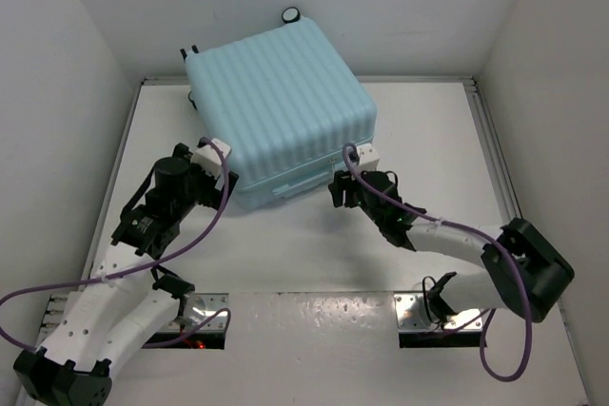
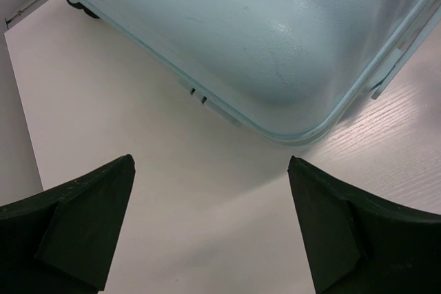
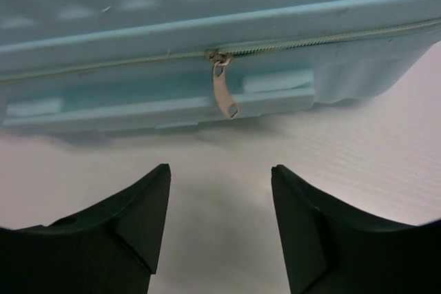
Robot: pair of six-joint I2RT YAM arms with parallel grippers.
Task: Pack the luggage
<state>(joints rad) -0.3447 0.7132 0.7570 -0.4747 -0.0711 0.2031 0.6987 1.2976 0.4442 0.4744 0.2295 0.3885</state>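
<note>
Zipper pull [image 3: 224, 93]: hangs from luggage [image 3: 207, 5] seam, straight ahead of right gripper [image 3: 220, 184], centred between its wide-spread fingers, not touching. Seam runs crosswise. Left gripper [image 2: 210, 164]: also wide, empty, facing a corner.

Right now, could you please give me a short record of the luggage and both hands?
luggage: lid down, lying flat on the table
zipper pull: hanging on the near side, untouched
left hand: open, empty, at the luggage's near-left corner
right hand: open, empty, facing the zipper pull, apart from it
</note>
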